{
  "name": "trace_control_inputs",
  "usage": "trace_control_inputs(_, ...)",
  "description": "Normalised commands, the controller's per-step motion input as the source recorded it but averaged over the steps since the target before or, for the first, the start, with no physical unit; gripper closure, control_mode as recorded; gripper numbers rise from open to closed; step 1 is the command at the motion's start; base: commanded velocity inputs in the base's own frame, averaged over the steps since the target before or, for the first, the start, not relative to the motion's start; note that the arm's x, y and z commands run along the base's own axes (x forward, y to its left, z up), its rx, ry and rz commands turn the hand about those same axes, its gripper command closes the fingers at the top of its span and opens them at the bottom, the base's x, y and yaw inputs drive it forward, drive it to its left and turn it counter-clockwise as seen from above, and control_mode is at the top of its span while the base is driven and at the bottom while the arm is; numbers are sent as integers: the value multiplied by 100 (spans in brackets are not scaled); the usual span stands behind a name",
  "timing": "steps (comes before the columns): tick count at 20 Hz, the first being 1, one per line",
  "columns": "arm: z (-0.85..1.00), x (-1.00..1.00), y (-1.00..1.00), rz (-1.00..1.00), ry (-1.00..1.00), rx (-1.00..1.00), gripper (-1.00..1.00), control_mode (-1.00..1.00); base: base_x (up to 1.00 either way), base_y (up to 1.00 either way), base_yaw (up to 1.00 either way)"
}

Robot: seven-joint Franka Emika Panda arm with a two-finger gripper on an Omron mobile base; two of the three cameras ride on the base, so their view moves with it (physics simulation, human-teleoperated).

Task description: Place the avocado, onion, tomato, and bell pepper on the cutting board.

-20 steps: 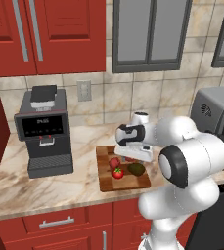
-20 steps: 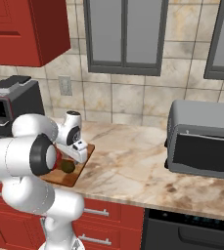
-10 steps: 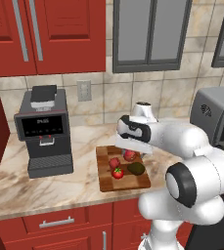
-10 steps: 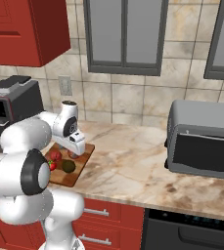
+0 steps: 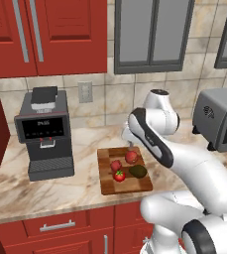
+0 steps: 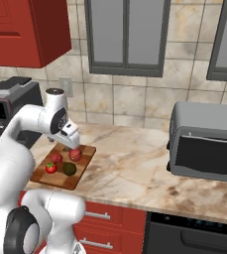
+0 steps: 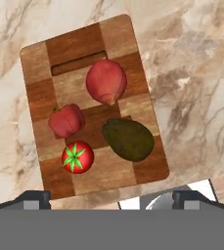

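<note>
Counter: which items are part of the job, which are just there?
Job: cutting board, with avocado, tomato, onion and bell pepper all lying on it.

Bystanders: coffee machine, toaster oven, wall outlet.

On the tabletop (image 7: 196, 58) lies the cutting board (image 7: 37, 66), and all four vegetables rest on it. In the hand view, taking the board's middle as the clock's centre, the onion (image 7: 106, 81) sits at 12 o'clock, the bell pepper (image 7: 66, 120) at 9, the tomato (image 7: 77, 157) at 7 just beside the pepper, and the avocado (image 7: 128, 139) at 4. In the left base view, a coffee machine (image 5: 44, 134) stands at the board's 9 o'clock and a toaster oven (image 5: 221, 119) at its 2 o'clock.
</note>
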Motion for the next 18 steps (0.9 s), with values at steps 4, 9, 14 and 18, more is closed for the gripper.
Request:
trace_control_inputs(4,90,-66,-8,8,-17,0,-100,-100,0,0,0)
trace_control_inputs(9,51,-41,-22,7,-9,0,-100,-100,0,0,0)
trace_control_inputs(14,0,0,0,0,0,0,-100,-100,0,0,0)
trace_control_inputs(18,0,0,0,0,0,0,-100,-100,0,0,0)
